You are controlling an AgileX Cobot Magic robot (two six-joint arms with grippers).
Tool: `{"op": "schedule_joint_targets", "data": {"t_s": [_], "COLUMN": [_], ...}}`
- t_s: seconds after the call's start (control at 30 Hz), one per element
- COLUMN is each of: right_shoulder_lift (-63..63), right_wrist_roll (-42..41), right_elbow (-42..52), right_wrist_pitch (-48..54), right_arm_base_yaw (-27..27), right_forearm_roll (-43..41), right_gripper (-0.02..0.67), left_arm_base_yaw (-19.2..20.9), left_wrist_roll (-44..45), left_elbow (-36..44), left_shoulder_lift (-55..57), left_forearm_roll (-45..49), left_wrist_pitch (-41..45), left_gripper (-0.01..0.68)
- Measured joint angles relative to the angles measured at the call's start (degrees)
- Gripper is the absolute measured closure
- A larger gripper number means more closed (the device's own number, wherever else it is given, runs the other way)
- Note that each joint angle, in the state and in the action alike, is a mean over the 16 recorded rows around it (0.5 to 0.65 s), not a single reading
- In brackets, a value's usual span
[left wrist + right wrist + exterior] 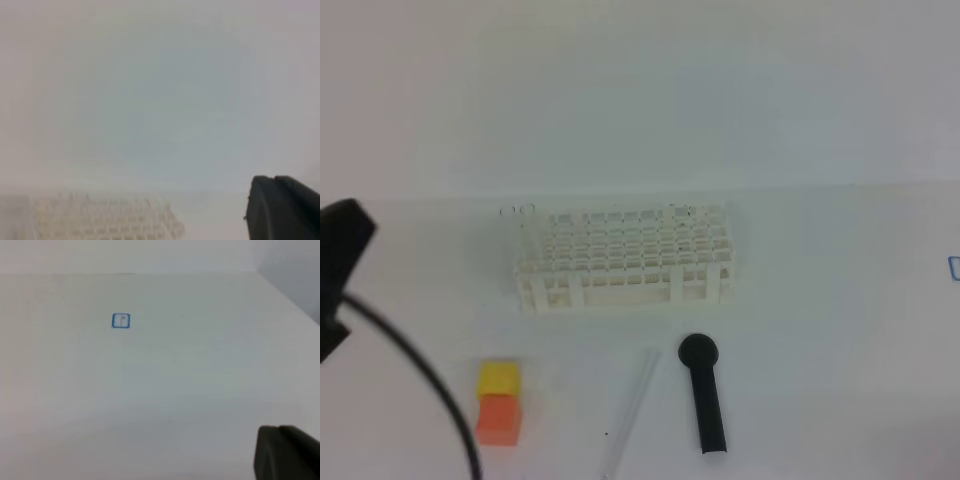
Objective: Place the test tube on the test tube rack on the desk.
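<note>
The test tube (632,405) lies flat on the desk (820,330), a thin clear tube pointing toward the test tube rack (625,260), which stands a short way behind it. In the left wrist view the rack (105,222) is a blur at the bottom left, and my left gripper (272,200) shows as a dark shape at the bottom right, shut and holding nothing. My right gripper (285,452) is likewise shut and empty over bare desk (165,380). In the high view only a black part of the left arm (340,250) shows, at the left edge.
A black round-headed stick (704,395) lies just right of the tube. A yellow block on an orange block (499,402) sits to its left. A black cable (430,380) curves down from the left arm. A small blue square mark (120,320) is on the desk.
</note>
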Motion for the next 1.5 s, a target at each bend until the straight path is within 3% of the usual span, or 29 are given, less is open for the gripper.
{"op": "schedule_joint_targets", "data": {"t_s": [0.17,0.4,0.87,1.27,1.5], "right_shoulder_lift": [0.00,0.00,0.00,0.00,0.00], "right_wrist_roll": [0.00,0.00,0.00,0.00,0.00], "right_elbow": [0.00,0.00,0.00,0.00,0.00], "right_wrist_pitch": [0.00,0.00,0.00,-0.01,-0.05], "right_arm_base_yaw": [0.00,0.00,0.00,0.00,0.00], "right_forearm_roll": [0.00,0.00,0.00,0.00,0.00], "right_gripper": [0.650,0.650,0.650,0.650,0.650], "left_arm_base_yaw": [-0.45,-0.43,-1.21,-10.92,-15.70], "left_wrist_roll": [-7.47,-10.51,-10.04,-16.09,-12.47], "left_elbow": [-2.78,-4.86,-5.40,-6.39,-10.73], "left_shoulder_lift": [13.09,25.32,31.13,33.38,38.00], "left_forearm_roll": [8.54,6.82,7.94,10.22,10.19], "left_wrist_pitch": [-7.12,-12.62,-19.35,-11.29,-12.70], "left_gripper": [0.674,0.674,0.673,0.673,0.673]}}
